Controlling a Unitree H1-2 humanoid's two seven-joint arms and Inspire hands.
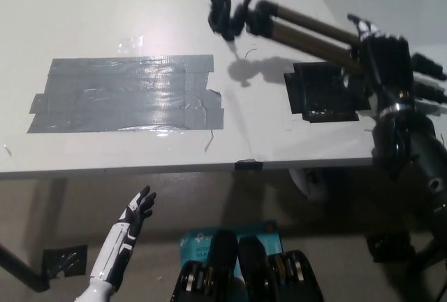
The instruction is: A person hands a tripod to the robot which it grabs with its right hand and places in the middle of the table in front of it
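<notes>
At 2 o'clock, your right hand is gripping tripod: handover done, placing pending; left hand resting open-fingered, 7 o'clock.

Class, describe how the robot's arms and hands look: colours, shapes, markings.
The left hand is slim, white with dark fingers, on a white forearm with grey panels. The right hand is black and bulky, with a silver wrist band.

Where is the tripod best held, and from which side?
Grip the tripod around its folded legs, from the right, as the right hand does: they make one straight bundle, while the head is knobby. The left hand rests low.
</notes>
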